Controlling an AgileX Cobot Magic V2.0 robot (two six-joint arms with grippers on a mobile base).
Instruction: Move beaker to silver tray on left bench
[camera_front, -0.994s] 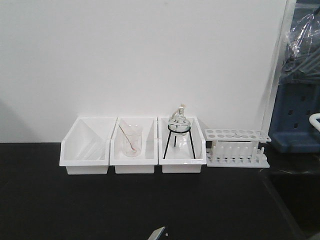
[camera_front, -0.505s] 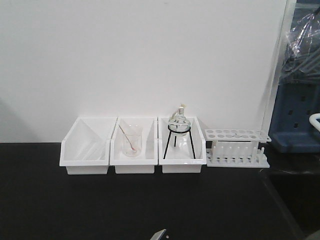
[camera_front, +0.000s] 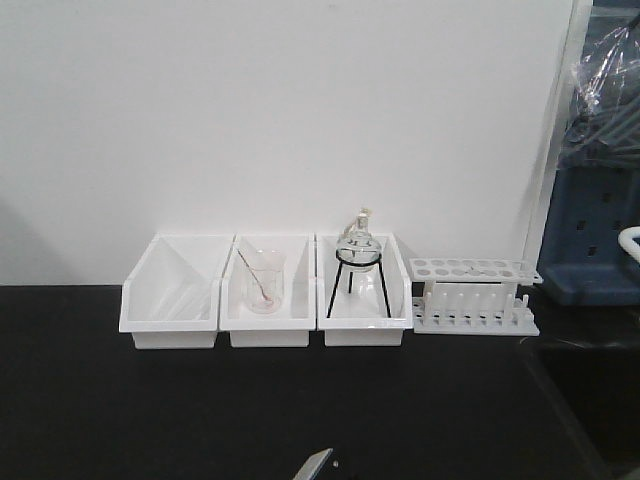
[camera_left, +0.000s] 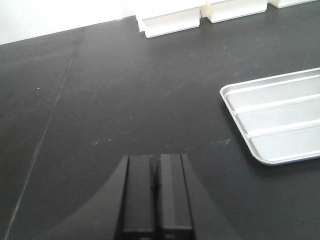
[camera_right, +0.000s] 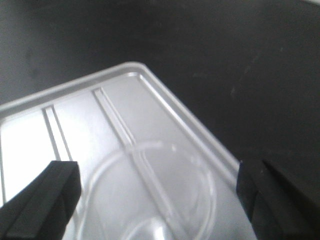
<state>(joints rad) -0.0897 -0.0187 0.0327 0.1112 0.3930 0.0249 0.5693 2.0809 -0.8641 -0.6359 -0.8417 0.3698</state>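
Note:
In the right wrist view the clear glass beaker (camera_right: 155, 192) stands on the silver tray (camera_right: 75, 115), seen from above, its round rim between my fingers. My right gripper (camera_right: 155, 172) is open wide around it, with a gap between each black finger and the rim. My left gripper (camera_left: 155, 195) is shut and empty, low over the black bench. The tray (camera_left: 280, 115) lies to its right there, with its visible part bare. In the front view the beaker and tray are out of sight.
Three white bins (camera_front: 265, 320) stand along the back wall. The middle one holds a clear beaker with a pinkish rod (camera_front: 265, 283), the right one a flask on a black tripod (camera_front: 358, 250). A white test-tube rack (camera_front: 472, 295) stands right of them. A grey tip (camera_front: 315, 465) shows at the bottom edge.
The grey tip at the bottom edge of the front view dipped a little and came back up. Nothing else has moved.

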